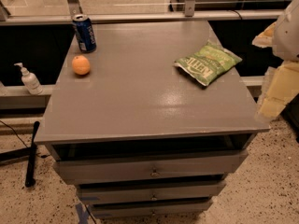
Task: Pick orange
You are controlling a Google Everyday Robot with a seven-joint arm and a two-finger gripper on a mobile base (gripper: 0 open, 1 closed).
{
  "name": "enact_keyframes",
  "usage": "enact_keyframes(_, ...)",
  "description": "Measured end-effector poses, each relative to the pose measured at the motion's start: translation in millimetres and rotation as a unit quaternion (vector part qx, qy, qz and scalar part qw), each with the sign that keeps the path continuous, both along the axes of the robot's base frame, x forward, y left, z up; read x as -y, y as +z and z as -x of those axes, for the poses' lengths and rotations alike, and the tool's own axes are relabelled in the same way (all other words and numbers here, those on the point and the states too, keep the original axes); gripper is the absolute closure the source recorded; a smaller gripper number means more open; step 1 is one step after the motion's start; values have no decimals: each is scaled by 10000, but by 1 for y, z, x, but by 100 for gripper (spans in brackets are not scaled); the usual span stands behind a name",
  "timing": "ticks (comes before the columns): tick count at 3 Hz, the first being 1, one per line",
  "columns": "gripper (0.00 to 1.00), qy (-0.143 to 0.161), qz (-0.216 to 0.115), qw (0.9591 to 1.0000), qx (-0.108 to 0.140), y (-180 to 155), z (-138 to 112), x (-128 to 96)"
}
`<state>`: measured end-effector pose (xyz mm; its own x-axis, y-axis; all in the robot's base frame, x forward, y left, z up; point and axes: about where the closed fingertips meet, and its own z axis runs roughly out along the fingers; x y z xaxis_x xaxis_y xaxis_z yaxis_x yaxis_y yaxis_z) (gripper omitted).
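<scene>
The orange (81, 65) is a small round fruit resting on the grey cabinet top (140, 101), near its far left corner, just in front of the blue soda can (84, 33). My gripper (275, 94) shows as white and pale yellow parts at the right edge of the view, beyond the cabinet's right side and above the floor. It is far from the orange, with the whole width of the top between them. It holds nothing that I can see.
A green chip bag (207, 62) lies on the right part of the top. Below the top are several drawers (152, 171). A white pump bottle (30, 80) stands on a ledge to the left. A black rod (32, 153) lies on the floor at left.
</scene>
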<state>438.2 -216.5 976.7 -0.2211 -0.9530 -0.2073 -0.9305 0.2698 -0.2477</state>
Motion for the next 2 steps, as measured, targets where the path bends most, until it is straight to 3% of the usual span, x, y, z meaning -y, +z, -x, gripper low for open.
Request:
enact_keyframes(1,0,0,0,10000,1,0,0,0)
enact_keyframes(2,0,-28,-205,9998,28,-8,-5,-10)
